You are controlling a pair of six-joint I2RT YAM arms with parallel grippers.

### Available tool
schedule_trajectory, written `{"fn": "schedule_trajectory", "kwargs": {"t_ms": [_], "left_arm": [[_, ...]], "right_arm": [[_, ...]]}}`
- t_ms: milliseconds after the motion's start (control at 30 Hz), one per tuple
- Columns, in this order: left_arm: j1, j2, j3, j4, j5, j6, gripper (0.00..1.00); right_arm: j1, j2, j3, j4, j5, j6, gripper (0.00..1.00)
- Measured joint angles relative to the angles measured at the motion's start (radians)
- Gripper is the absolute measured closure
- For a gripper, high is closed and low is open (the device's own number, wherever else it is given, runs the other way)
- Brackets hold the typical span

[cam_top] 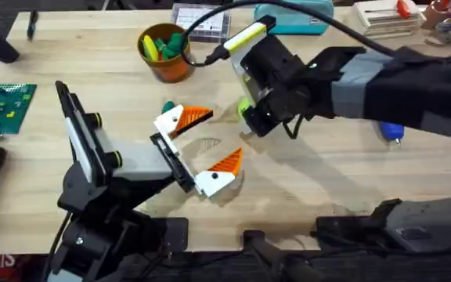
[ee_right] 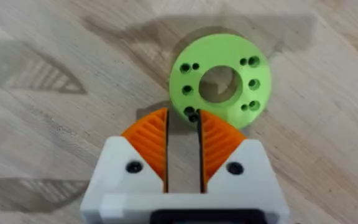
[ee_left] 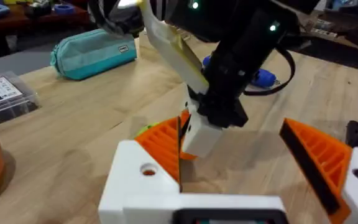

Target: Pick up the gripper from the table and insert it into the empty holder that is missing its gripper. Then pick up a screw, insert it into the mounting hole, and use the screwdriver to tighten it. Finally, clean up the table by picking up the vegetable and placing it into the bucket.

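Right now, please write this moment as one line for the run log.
right gripper: fingers open at rim of lime-green ring, on table | left gripper: open, empty | bucket: upright, apart | screwdriver: lying on table

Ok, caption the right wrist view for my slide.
Right gripper, open, at the edge of the lime-green ring lying flat on the wooden table.

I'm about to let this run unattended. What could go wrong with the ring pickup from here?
The right gripper may pinch only the rim of the lime-green ring, so it may slip out when lifted. The open left gripper sits close beside it, so the arms could bump.
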Motion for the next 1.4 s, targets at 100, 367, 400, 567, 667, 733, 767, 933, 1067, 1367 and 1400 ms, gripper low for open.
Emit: {"fn": "schedule_trajectory", "kwargs": {"t_ms": [100,367,400,567,667,733,767,933,1067,1367,1400], "left_arm": [[0.000,0.000,0.000,0.000,0.000,0.000,0.016],[0.000,0.000,0.000,0.000,0.000,0.000,0.016],[0.000,0.000,0.000,0.000,0.000,0.000,0.016],[0.000,0.000,0.000,0.000,0.000,0.000,0.016],[0.000,0.000,0.000,0.000,0.000,0.000,0.016],[0.000,0.000,0.000,0.000,0.000,0.000,0.016],[0.000,0.000,0.000,0.000,0.000,0.000,0.016],[0.000,0.000,0.000,0.000,0.000,0.000,0.016],[0.000,0.000,0.000,0.000,0.000,0.000,0.016],[0.000,0.000,0.000,0.000,0.000,0.000,0.016],[0.000,0.000,0.000,0.000,0.000,0.000,0.016]], "right_arm": [[0.000,0.007,0.000,0.000,0.000,-0.005,0.736],[0.000,0.007,0.000,0.008,0.003,-0.015,0.736],[0.000,0.007,0.000,0.012,0.003,-0.015,0.736],[0.000,0.008,0.000,0.025,0.003,-0.015,0.736],[0.000,0.020,0.000,0.025,0.004,-0.017,0.736],[0.000,0.021,0.000,0.027,0.004,-0.018,0.736],[0.000,0.022,0.000,0.028,0.005,-0.018,0.736],[0.000,0.022,0.000,0.029,0.006,-0.018,0.736],[0.000,0.022,0.000,0.026,0.007,-0.018,0.736],[0.000,0.022,0.000,0.026,0.007,-0.018,0.736],[0.000,0.022,0.000,0.026,0.007,-0.018,0.736]]}}
